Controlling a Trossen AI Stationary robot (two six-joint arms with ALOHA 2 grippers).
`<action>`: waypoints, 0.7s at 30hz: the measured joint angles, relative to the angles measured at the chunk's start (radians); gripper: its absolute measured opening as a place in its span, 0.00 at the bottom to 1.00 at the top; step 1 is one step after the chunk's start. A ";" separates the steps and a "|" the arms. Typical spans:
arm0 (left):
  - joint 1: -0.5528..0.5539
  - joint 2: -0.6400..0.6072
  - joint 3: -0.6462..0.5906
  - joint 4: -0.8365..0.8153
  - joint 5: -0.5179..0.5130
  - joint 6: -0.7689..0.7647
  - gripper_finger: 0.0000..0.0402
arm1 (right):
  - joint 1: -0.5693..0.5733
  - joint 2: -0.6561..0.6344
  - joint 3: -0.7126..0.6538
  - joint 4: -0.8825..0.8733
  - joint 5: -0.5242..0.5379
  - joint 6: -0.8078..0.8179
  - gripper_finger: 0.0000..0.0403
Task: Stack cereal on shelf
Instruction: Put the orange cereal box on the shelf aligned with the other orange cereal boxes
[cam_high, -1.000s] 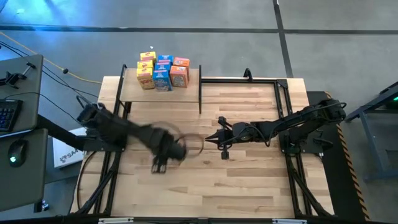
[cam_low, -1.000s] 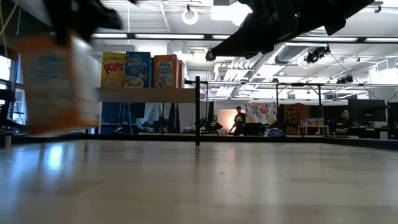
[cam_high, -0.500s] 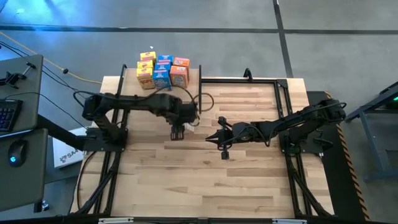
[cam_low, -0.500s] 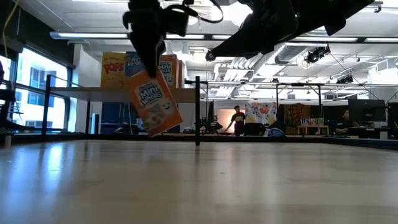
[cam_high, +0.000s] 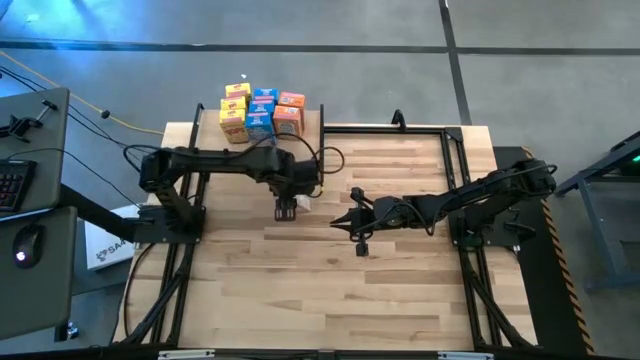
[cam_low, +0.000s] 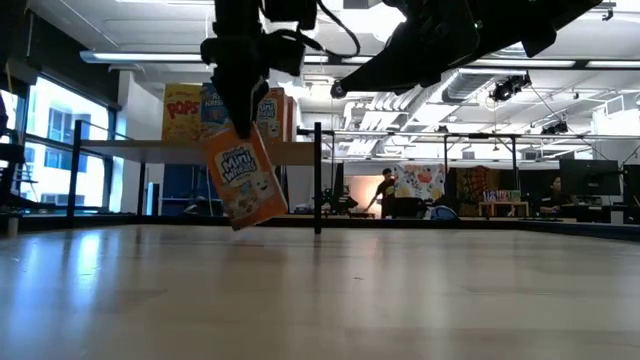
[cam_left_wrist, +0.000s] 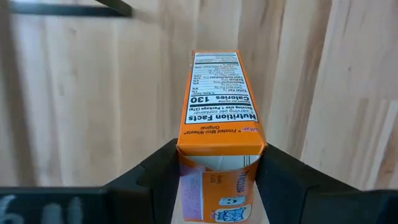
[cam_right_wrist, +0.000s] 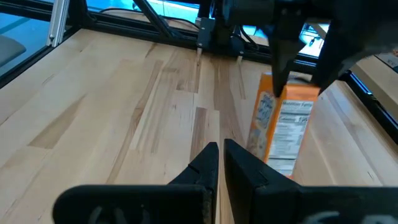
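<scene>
Cereal: in the high view the boxes (cam_high: 262, 113) already placed sit in rows on the shelf (cam_high: 305, 145). The left end effector (cam_high: 286, 207) hangs over the table (cam_high: 400, 290) just in front of the shelf's right end; the right end effector (cam_high: 340, 223) waits nearby, fingers together.

In the low view an orange box (cam_low: 243, 180) dangles tilted below the shelf board, clear of the table.

The left wrist view shows the fingers (cam_left_wrist: 155, 180) clamped on that box's sides near its end.

The right wrist view shows the box beyond its own closed tips.

To stack well, I judge the box must rise above the board, be righted, then set beside the other cereal without nudging it.
</scene>
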 joint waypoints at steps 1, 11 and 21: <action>0.000 0.011 0.000 -0.002 0.009 0.000 0.43 | 0.000 0.000 0.000 0.000 0.000 0.000 0.03; -0.006 0.036 0.000 -0.015 0.017 0.042 0.44 | 0.000 0.000 0.000 0.000 0.000 0.000 0.03; -0.003 0.035 0.011 -0.016 0.018 0.016 0.45 | 0.000 0.000 0.000 -0.005 0.000 0.003 0.03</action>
